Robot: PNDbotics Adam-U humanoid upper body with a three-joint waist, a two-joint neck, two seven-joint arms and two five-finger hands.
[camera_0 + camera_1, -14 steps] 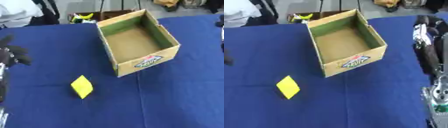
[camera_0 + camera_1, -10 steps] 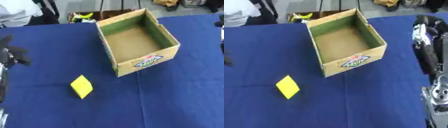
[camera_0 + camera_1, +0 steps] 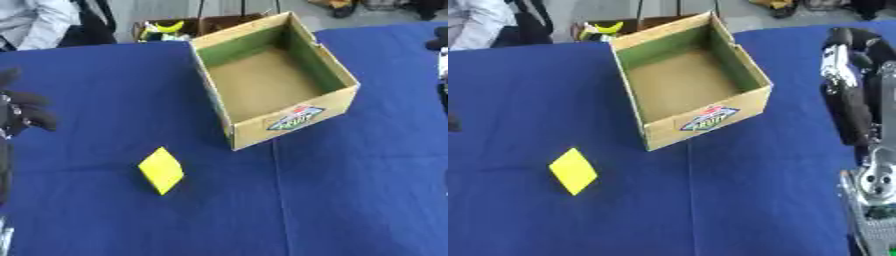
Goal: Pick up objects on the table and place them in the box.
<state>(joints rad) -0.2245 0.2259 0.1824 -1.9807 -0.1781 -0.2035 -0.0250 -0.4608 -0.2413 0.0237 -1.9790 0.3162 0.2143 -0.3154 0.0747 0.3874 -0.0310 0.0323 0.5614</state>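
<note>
nothing has moved: the flat yellow diamond-shaped block (image 3: 161, 170) still lies untouched beside the empty cardboard box (image 3: 293, 120), while the left hand (image 3: 22, 112) stays curled, empty, and the right hand's (image 3: 846, 45) fingers cannot be read.

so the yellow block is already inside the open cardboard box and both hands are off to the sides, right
Not quite. The yellow block is not inside the cardboard box; it lies on the blue table, left of and nearer than the box, as the left eye view shows. The box is open and both hands are off to the sides.

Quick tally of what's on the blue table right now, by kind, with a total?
Yellow block: 1, lying on the cloth, outside the box
Cardboard box: 1, open, nothing inside
Total: 2
</note>
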